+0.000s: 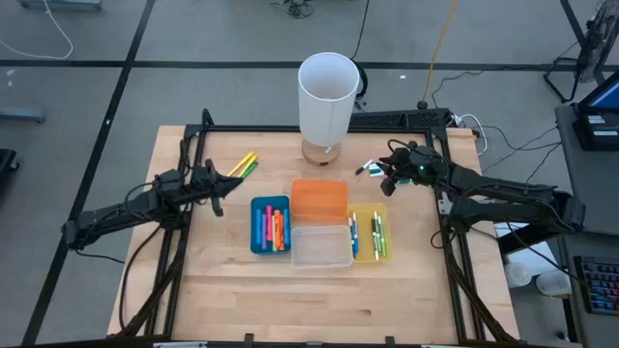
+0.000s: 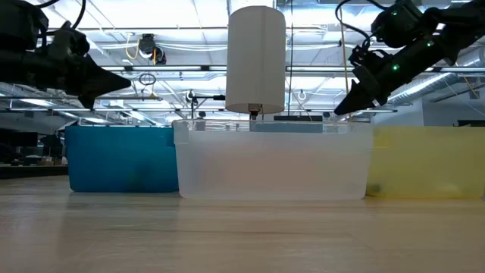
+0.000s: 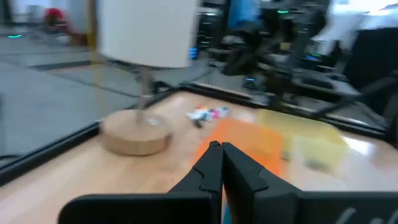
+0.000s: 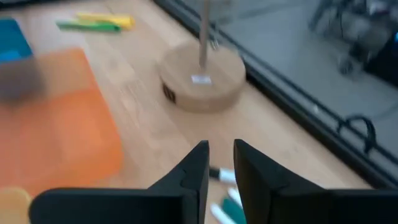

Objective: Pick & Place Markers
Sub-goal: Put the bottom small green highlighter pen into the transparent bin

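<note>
Three markers, two yellow and one green (image 1: pixel 244 164), lie on the table's far left part, also seen in the right wrist view (image 4: pixel 99 23). A few white and green markers (image 1: pixel 368 167) lie right of the lamp base, directly below my right gripper (image 4: pixel 227 177). More markers lie in the blue bin (image 1: pixel 271 225) and the yellow bin (image 1: pixel 368 233). My left gripper (image 1: pixel 224 188) is shut and empty, raised off the table left of the blue bin (image 3: pixel 221 149). My right gripper (image 1: pixel 382 174) hovers narrowly open over the white and green markers (image 4: pixel 221 152), clear of them.
A white lamp (image 1: pixel 329 92) on a round wooden base (image 4: pixel 202 74) stands at the table's far middle. An orange bin (image 1: pixel 319 198) and a clear bin (image 1: pixel 322 245) sit between the blue and yellow ones. Bare wood lies along the near edge.
</note>
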### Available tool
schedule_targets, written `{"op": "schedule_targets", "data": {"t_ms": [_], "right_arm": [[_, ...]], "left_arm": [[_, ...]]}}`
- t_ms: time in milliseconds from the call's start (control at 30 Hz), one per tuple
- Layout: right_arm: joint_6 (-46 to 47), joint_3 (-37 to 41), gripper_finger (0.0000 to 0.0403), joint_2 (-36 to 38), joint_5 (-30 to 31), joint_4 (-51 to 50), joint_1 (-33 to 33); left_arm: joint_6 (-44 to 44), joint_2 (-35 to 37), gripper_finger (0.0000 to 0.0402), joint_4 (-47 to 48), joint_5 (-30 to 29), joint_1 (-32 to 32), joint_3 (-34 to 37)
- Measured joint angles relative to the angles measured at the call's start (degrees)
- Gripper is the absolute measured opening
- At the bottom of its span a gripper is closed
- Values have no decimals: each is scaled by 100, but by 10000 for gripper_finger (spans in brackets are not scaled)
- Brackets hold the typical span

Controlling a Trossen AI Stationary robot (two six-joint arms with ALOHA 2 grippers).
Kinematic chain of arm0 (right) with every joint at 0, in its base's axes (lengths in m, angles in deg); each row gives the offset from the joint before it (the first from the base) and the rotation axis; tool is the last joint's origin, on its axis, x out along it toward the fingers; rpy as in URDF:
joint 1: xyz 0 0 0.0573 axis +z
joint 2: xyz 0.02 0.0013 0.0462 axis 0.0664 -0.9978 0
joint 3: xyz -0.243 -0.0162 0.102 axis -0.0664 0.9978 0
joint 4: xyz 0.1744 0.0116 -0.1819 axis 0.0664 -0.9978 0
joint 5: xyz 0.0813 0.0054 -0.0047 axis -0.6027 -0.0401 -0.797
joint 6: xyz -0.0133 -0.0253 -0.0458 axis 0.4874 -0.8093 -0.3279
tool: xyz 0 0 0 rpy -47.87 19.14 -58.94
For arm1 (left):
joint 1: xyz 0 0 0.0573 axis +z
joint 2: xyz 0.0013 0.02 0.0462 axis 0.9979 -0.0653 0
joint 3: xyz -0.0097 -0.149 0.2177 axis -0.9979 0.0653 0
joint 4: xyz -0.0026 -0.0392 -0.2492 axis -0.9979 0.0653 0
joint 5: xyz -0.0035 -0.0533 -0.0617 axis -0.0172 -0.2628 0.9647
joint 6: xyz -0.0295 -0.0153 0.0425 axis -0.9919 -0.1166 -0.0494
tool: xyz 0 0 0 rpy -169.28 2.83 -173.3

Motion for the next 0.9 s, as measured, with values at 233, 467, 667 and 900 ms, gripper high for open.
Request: {"op": "schedule_targets", "data": {"t_ms": [233, 467, 667, 900], "right_arm": [[146, -1052, 124, -243, 1, -2699, -171], [116, -1036, 156, -1102, -435, -3248, -429], [-455, -993, 155, -1890, -577, -3149, -450], [-1273, -991, 144, -2327, -530, -2939, -485]], "left_arm": [[-581, -66, 47, 161, -750, 30, 2], [-471, -79, 68, 158, -759, 26, 2], [-543, -79, 72, 162, -759, 26, 2], [-549, -79, 72, 163, -760, 26, 0]]}}
